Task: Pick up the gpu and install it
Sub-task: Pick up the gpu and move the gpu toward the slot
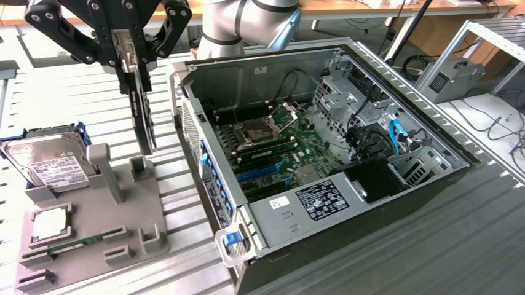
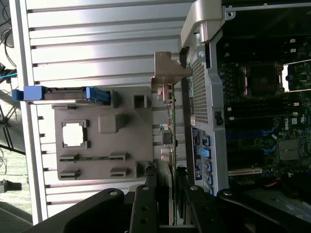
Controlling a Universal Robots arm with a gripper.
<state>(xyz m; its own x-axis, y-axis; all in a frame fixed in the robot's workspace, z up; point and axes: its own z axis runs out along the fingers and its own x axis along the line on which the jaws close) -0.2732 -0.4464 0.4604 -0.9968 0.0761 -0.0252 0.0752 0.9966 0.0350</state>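
Your gripper (image 1: 134, 61) pinches the gpu (image 1: 144, 123) by its top edge. The card hangs straight down well above the gap between the gray holder (image 1: 123, 209) and the open computer case (image 1: 246, 80).

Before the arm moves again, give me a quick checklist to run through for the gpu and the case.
1. The tool is clamped on the gpu: ok.
2. The gpu hangs roughly upright: ok.
3. Its lower end is free of the gray holder: ok, it is lifted well clear of the slot posts.
4. The computer case has its side open, motherboard exposed: ok.
5. The blue expansion slots are free of cards: ok.
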